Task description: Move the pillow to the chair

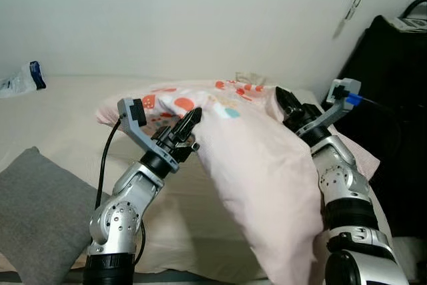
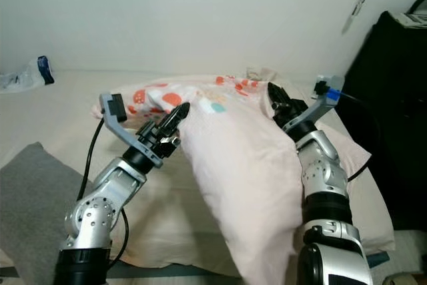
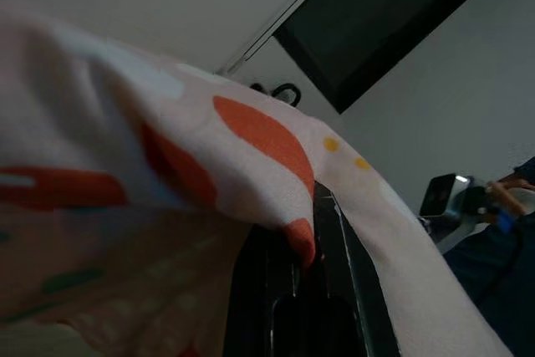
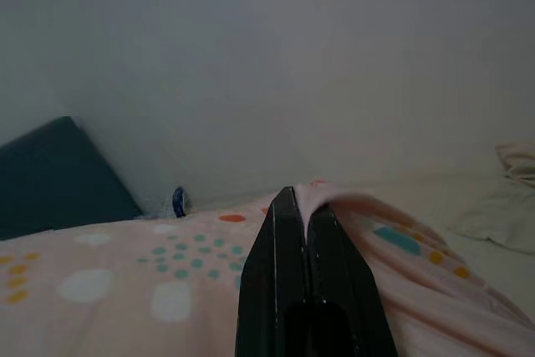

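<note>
the pillow (image 1: 260, 165) hangs between both arms, each arm's fingers (image 1: 189, 123) (image 1: 288, 103) clamped on its edge.

1 pink pillow (image 1: 260, 165), 1 grey cushion (image 1: 40, 211), 2 pincers, maybe 1 plastic bag (image 1: 23, 79).

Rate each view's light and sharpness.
Both eye views: evenly lit, sharp on the pillow and both arms. Left wrist view: dim, pillow cloth close and blurred over the left tool. Right wrist view: dark and soft; right tool a black silhouette.
</note>
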